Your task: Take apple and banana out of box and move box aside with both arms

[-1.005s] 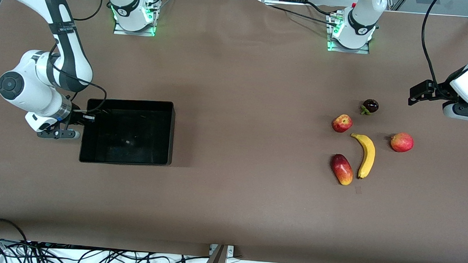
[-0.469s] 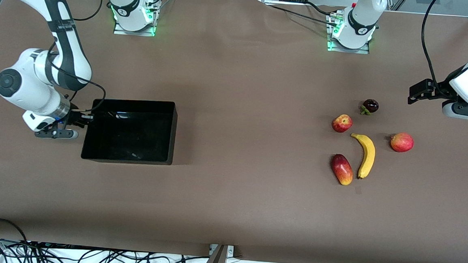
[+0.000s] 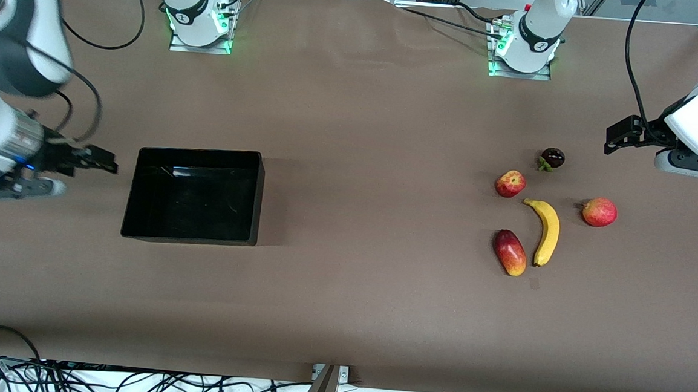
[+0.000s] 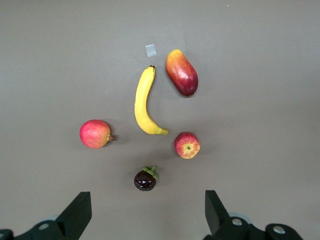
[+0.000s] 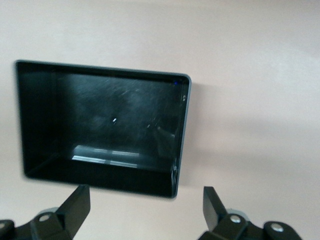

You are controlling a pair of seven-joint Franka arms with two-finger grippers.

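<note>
Beside the black box [image 3: 194,195], toward the right arm's end of the worktop [image 3: 363,160], the right claw [image 3: 93,162] is hanging with its fingers [image 5: 75,202] spread wide, holding nothing and touching nothing; a clear gap is showing between it and the box wall. That box is sitting flat, a shallow glossy tray with low walls and nothing inside it.

Well apart from the box, at the left arm's end, the left claw [image 3: 616,136] is hovering with its fingers [image 4: 77,212] also wide apart and empty, near a dark mangosteen [image 3: 552,158] with a green calyx. Just nearer to the front camera than the mangosteen, the small red apple [image 3: 510,183] is lying close to the banana [image 3: 545,231], whose stem is pointing toward the apple. A red-yellow mango [image 3: 510,252] is lying beside the banana, and a larger red fruit with a nub [image 3: 599,212] is lying on the banana's other flank. No fruit is touching another.
</note>
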